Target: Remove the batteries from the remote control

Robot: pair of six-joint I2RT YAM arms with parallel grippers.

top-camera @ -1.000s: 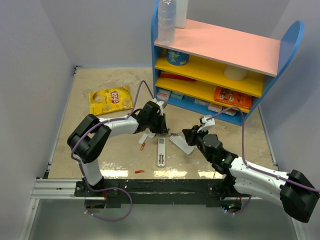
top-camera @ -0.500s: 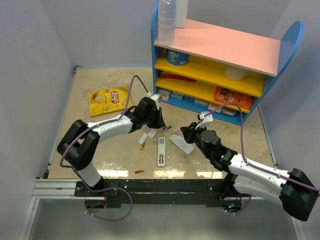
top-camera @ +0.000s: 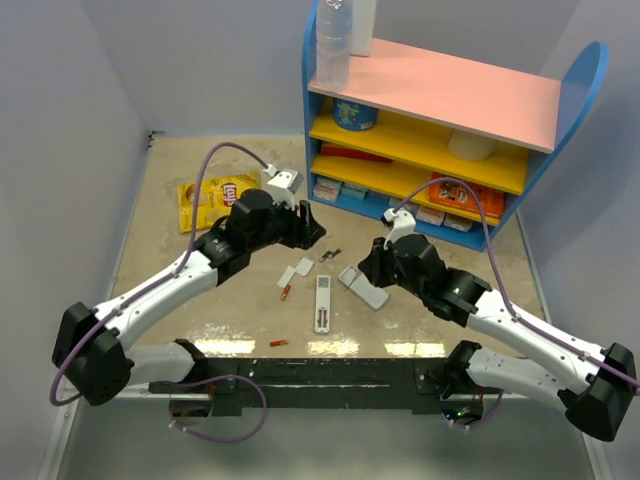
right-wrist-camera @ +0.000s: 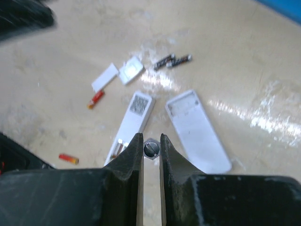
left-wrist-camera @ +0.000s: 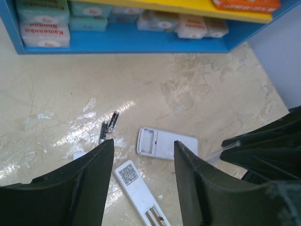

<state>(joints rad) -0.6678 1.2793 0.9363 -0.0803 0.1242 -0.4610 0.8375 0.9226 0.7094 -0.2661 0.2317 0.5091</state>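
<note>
Partly hidden under the left arm at the upper left of the overhead view: a yellow chip bag (top-camera: 213, 197). Lower, near the bottom edge, a red battery (top-camera: 279, 343) lying alone. A second battery (top-camera: 286, 292) left of centre, just beside two small white cover pieces (top-camera: 296, 270). Above these, the left gripper (top-camera: 306, 226), spread wide and grasping nothing.

At centre, the remote control (top-camera: 322, 303), lying back up with its length running toward the bottom edge. Cut off by the bottom edge in the left wrist view. Slot end tucked behind a finger in the right wrist view, so the slot's contents are hard to make out. Just above it, two small dark cylinders (top-camera: 332, 255).

To the right, a wider white device (top-camera: 364, 287), tilted, with an open recess at one end. Near its upper end, the right gripper (top-camera: 372, 262), fingers drawn nearly together with only a slit between, clasping a thin metal rod.

Upper right: a blue shelf (top-camera: 578, 90), with small boxes on its lowest level, an orange pack (top-camera: 462, 192) crossed by a cable, and a clear bottle (top-camera: 333, 45) on top, cut off by the frame.
</note>
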